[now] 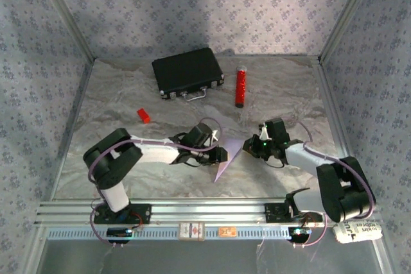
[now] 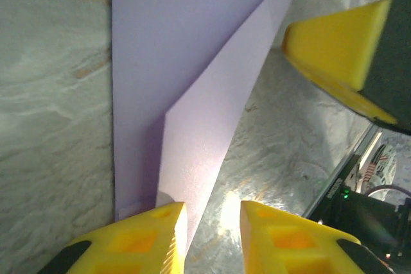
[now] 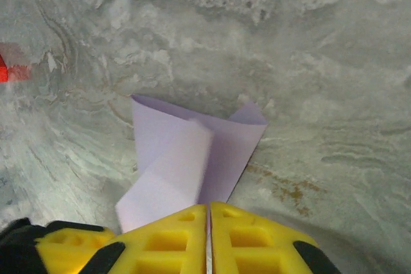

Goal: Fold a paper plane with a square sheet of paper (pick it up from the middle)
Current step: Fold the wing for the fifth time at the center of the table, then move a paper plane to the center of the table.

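Near the front edge of the worktop (image 1: 289,94) the two arms reach inward and meet at the middle. Between them lies the square sheet of paper (image 1: 225,165), pale lilac and already creased to a pointed shape, with one flap (image 3: 170,171) standing up from the flat part.

The left tool (image 2: 213,213) is at the sheet's left side. Its yellow fingers are spread a little, with a clear gap between them, and the raised flap comes down to the inner side of its left finger (image 2: 151,235).

The right tool (image 3: 209,210) is at the sheet's right edge. Its fingers are pressed together, with only a thin pale line between them. The sheet runs up to the fingertips, but one cannot tell if the paper is caught there.

Farther back, to the left, a small red block (image 1: 143,115) lies well apart from the sheet. At the far side stand a black case (image 1: 187,72) and, to its right, a red cylinder (image 1: 241,86).
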